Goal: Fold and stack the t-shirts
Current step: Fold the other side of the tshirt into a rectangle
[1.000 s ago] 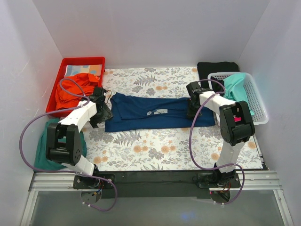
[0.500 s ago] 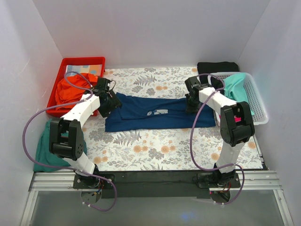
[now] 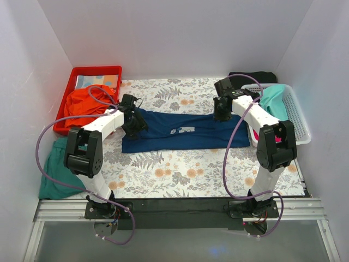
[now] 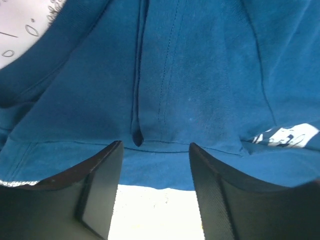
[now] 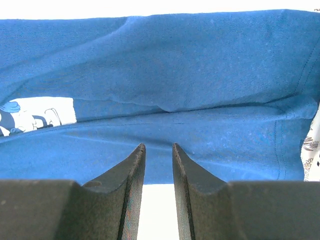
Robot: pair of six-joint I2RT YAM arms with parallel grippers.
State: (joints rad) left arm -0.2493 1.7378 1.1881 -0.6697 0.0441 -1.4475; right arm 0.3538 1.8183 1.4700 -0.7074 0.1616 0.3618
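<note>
Lying on the table: the navy t-shirt (image 3: 185,131), folded to a long band across the middle of the flowered cloth (image 3: 180,172), its length running from left to right.
White print (image 3: 182,130): small, facing up, near the middle of the band.
Left gripper (image 3: 133,123): it is at the left end of the navy t-shirt, low over the cloth. In the left wrist view its two fingers (image 4: 100,190) stand well apart. The hem and a small fold of the shirt lie just in front of the tips, and nothing is between them.
Right gripper (image 3: 221,112): it is at the right end of the shirt, held above it. In the right wrist view its fingers (image 5: 131,190) leave only a narrow slit. Blue cloth shows past the tips, but nothing is pinched in the slit.
Red tray (image 3: 76,71): at the far left corner, with an orange-red t-shirt (image 3: 87,103) heaped in it.
White basket (image 3: 299,117): at the right side, with a turquoise t-shirt (image 3: 272,101) lying inside it.
Black t-shirt (image 3: 251,77): flat at the far right, behind the basket.
Green garment (image 3: 52,174): crumpled at the left edge, beside the left arm.
</note>
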